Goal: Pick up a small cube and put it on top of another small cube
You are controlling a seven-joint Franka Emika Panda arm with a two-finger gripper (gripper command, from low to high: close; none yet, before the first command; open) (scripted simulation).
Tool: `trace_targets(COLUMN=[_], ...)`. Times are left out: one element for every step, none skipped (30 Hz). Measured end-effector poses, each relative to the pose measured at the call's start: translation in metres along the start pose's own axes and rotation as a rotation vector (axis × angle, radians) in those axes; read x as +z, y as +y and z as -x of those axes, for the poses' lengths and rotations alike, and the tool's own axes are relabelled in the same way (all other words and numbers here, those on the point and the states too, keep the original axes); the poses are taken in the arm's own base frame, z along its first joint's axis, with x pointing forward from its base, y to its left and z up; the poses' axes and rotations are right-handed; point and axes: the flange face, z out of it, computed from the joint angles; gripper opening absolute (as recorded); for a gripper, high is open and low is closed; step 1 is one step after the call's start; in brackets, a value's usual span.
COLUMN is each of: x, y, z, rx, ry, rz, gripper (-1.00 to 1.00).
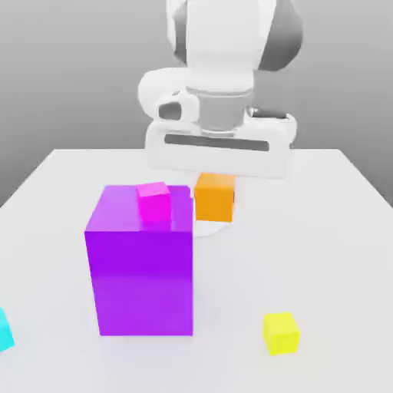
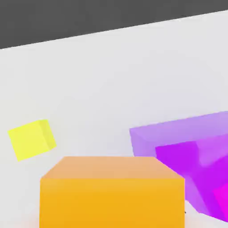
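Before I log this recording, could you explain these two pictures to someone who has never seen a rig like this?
The machine is one robot arm ending in a two-finger gripper. The exterior view comes from a camera standing off the arm and looking at the scene; the hand view comes from a camera mounted on the hand, so the gripped block looks large there.

The gripper is closed on a small orange cube, which it holds above the white table. On the table stands a big purple block, with a small magenta-pink cube on its top. A small yellow cube lies toward the exterior view's right, and part of a cyan cube shows at its left edge.
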Motion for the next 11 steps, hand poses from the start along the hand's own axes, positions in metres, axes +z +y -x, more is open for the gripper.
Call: trace_targets(x=[-0.013, -0.027, -0.04, -0.039, -0.031, -0.02, -0.007, 0.005, 0.005, 0.005, 0.005], y=[0.01, 0.021, 0.032, 0.038, 0.041, 0.042, 0.043, 0.043, 0.043, 0.043, 0.043], z=[-0.011, -0.021, -0.031, -0.036, -0.038, -0.039, -0.04, -0.04, -0.04, -0.04, -0.04], rx=[0.061, 0.121, 0.181, 0.212, 0.227, 0.234, 0.238, 0.24, 0.24, 0.24, 0.24], ry=[-0.003, -0.006, -0.01, -0.012, -0.013, -0.013, -0.013, -0.014, -0.014, -0.014, -0.014], rz=[-0.002, -0.003, -0.005, -0.006, -0.007, -0.007, -0.007, -0.007, -0.007, -0.007, -0.007], gripper=[-1.0, -1.0, -1.0, -1.0, -1.0, -1.0, -1.0, 1.0, 1.0, 1.0, 1.0])
